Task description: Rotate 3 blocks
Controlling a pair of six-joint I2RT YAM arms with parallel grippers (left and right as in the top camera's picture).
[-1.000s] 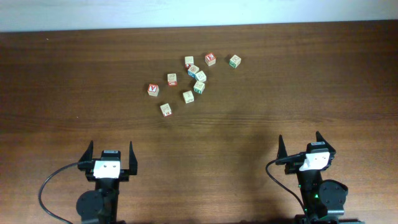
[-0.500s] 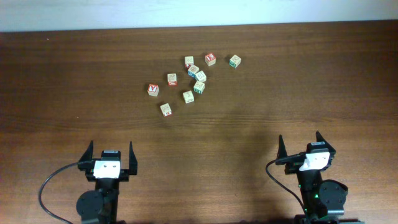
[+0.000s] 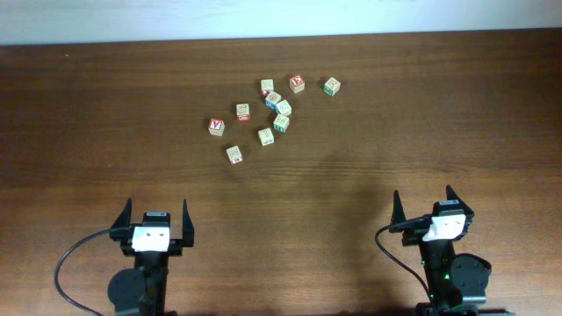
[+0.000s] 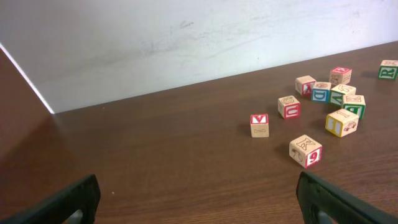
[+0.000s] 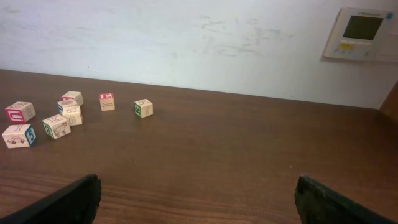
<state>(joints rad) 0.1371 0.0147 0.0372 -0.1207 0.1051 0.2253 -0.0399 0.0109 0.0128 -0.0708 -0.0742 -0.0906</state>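
Left fingers: standing wide and holding nothing, sitting at 7 o'clock on the desk.
Right fingers: standing wide and holding nothing, sitting at 5 o'clock.
Lone green block: sitting apart at the 3 o'clock end of the scatter, which is lying toward 12 o'clock on the desk.
Cluster green block: sitting mid-scatter with a pale cube at its 12 o'clock. Whether the two are touching cannot be told.
Teal block: lying just beside the cluster green block, at its 8 o'clock.
Progress: both arms are sitting well apart from the scatter, so all three rotations are judged outstanding.
Risk, wrong pick: a red cube and a blue-and-red cube of the same size are lying among the blocks. Fingers aiming by position alone could be closing on one of these.
Risk, crowding: wide fingers descending around the cluster green block could be shoving its neighbours and scattering them.
Risk, tipping: an off-centre grip on so small a cube could be rolling it onto another face rather than turning it flat.
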